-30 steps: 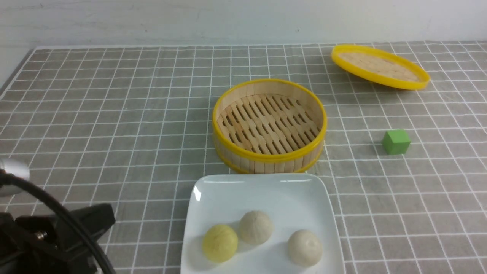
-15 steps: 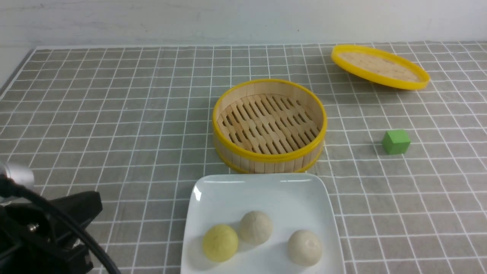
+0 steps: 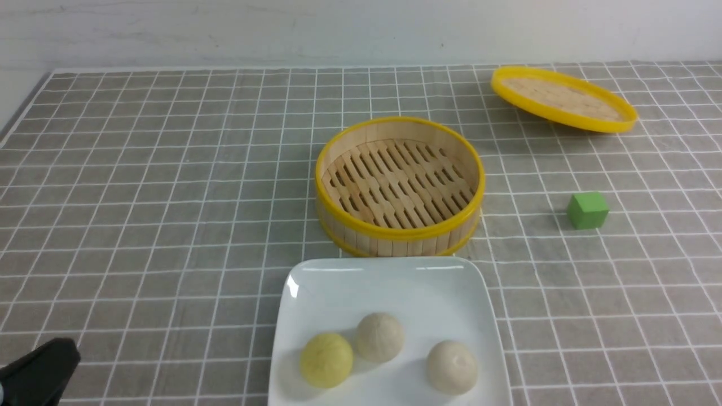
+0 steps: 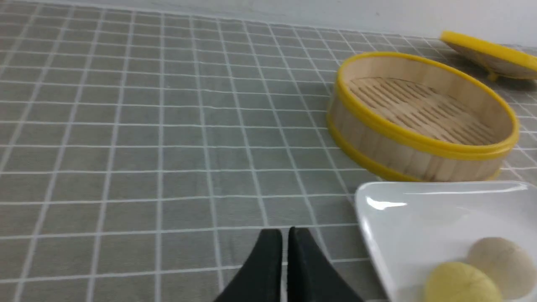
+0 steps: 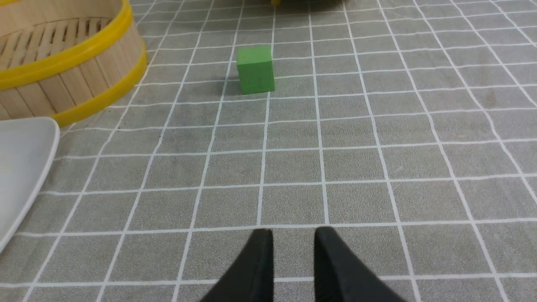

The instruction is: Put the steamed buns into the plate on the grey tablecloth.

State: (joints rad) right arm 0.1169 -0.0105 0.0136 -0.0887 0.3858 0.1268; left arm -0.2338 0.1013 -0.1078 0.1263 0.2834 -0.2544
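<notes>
Two cream-white steamed buns [image 3: 379, 336] [image 3: 452, 366] lie in the white square plate [image 3: 389, 282] on the grey tablecloth [image 3: 169, 197], with a yellow ball [image 3: 326, 359] beside them. My left gripper [image 4: 285, 235] hovers over the cloth just left of the plate, its fingers almost touching and holding nothing. In the front view only a black tip of it [image 3: 39, 375] shows at the lower left corner. My right gripper [image 5: 293, 235] hangs over bare cloth right of the plate [image 5: 25, 167], open by a narrow gap and empty; the front view does not show it.
An empty bamboo steamer basket [image 3: 399, 186] with a yellow rim stands right behind the plate. Its lid [image 3: 564, 98] rests tilted at the back right. A green cube [image 3: 587, 210] sits on the cloth right of the basket.
My left arm has drawn back toward the lower left corner of the front view, leaving only a black tip visible. The buns, ball and plate have not moved.
</notes>
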